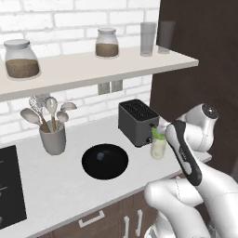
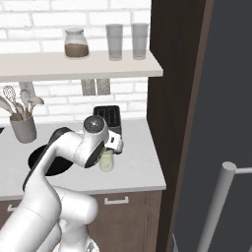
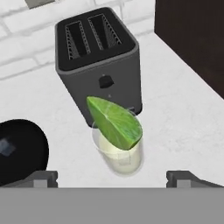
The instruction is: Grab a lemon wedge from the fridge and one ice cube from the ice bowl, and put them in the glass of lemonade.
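Pincer [image 3: 112,177]: open, its two dark tips spread wide on either side, gripping nothing, hovering above the glass.
Lemon wedge: the small green citrus wedge [image 3: 116,123] rests tilted on the rim of the glass, partly inside it, free of the fingertips.
Glass of lemonade: the small clear tumbler of pale yellowish liquid [image 3: 119,156] stands upright on the pale grey surface [image 1: 60,183], just in front of the black two-slot toaster [image 1: 137,122].
Ice bowl: the wide, shallow, round black bowl [image 1: 105,161] sits on the surface left of the glass, near it but apart.
Fridge: the tall grey fridge door [image 2: 221,123] with a vertical bar handle stands at the right.
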Available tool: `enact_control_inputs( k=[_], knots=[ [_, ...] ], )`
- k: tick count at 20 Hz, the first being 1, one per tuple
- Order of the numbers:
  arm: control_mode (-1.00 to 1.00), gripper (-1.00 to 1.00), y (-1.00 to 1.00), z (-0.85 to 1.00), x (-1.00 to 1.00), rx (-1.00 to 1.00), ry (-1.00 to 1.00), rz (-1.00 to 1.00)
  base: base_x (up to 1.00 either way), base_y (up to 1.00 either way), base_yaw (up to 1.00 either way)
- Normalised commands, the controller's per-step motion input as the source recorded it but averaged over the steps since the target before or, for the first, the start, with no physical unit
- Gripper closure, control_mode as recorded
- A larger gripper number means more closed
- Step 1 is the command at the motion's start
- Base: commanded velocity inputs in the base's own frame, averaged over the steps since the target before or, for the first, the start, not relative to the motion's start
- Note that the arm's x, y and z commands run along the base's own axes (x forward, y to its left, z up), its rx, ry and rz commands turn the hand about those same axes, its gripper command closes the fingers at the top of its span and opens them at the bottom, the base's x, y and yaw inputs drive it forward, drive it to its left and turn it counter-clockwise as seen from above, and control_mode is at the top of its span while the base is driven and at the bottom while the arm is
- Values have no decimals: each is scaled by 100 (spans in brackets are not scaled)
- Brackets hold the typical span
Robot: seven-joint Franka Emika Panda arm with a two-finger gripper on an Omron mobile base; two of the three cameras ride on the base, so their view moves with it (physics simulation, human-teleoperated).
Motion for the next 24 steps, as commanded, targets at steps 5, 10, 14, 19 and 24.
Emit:
enact_control_inputs(
  k=[5, 10, 14, 19, 24],
  knots=[
    [-100, -100, 0, 28, -15, 9, -14, 0, 0, 0, 0],
    [-100, -100, 1, 28, -18, 7, -7, 0, 0, 0, 0],
    [-100, -100, 6, 100, -45, -27, 19, 2, 0, 0, 0],
    [-100, -100, -20, 82, -76, -17, 13, 1, 0, 0, 0],
    [-100, -100, -17, 11, -96, 12, -4, -1, 0, 0, 0]
  ],
)
